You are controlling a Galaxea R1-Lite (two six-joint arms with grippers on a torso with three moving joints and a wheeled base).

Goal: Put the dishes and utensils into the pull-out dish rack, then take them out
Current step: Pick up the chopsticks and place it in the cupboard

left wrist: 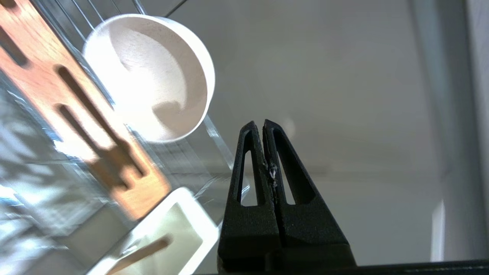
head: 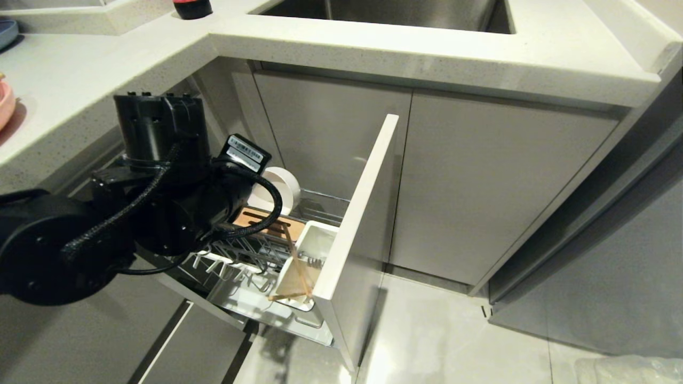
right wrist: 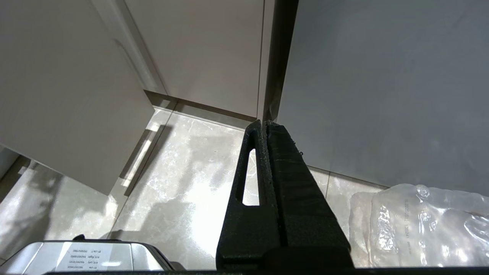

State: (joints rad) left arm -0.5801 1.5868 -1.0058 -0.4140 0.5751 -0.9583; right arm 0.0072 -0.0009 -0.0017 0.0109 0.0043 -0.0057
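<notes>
While the round cream-white bowl (left wrist: 153,76) sits propped in the chrome wire rack (head: 277,250) at mid-frame, we see our left end effector (left wrist: 263,126) pinched together, empty.

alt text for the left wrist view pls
The left gripper, black fingers shut on nothing, hangs in front of a plain grey cabinet face. Beside it in the chrome wire pull-out dish rack, a round cream-white bowl stands on edge next to a slotted wooden strip, with a pale wooden chopstick in the white oblong utensil cup.
</notes>
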